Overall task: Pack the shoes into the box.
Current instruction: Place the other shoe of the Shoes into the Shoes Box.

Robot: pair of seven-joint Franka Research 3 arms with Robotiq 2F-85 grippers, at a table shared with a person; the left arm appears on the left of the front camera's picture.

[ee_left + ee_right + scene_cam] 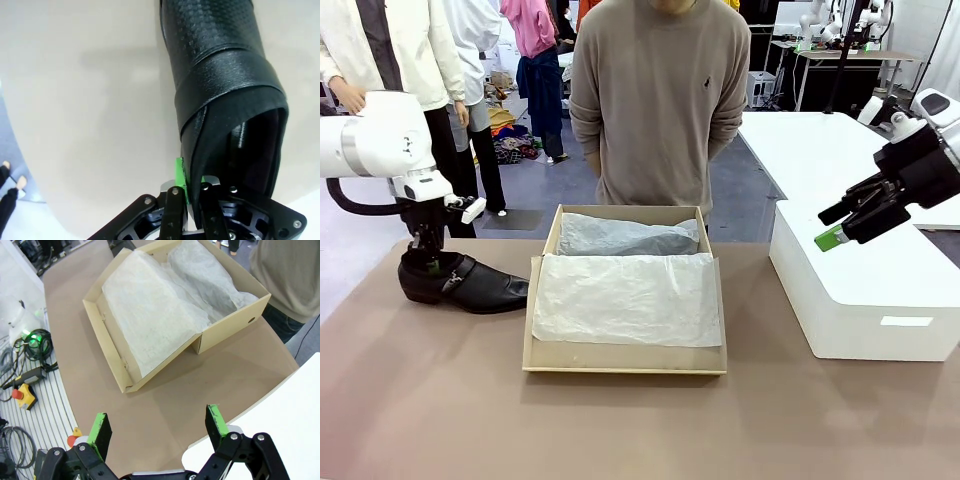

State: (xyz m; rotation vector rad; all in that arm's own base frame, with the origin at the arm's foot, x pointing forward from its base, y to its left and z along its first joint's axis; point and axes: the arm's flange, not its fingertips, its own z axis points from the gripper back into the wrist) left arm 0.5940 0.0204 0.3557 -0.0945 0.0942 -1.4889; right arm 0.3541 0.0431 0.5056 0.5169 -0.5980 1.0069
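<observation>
One glossy black shoe (480,287) stands on the brown table left of the box, toe towards it. My left gripper (428,262) comes straight down on its heel end. In the left wrist view the gripper (192,187) is shut on the shoe (220,75), pinching the rim of its opening with one green pad (179,172) outside. The brown cardboard box (625,358) lies open at mid-table, its flap folded forward under white tissue paper (625,298). My right gripper (842,228) hangs open at the right, well clear of the box (235,315), with nothing between its fingers (216,421).
A person in a beige sweater (660,100) stands at the far edge behind the box. A large white box (860,295) sits on the table's right under my right gripper. Cables and a red button unit (22,395) lie off the table's side.
</observation>
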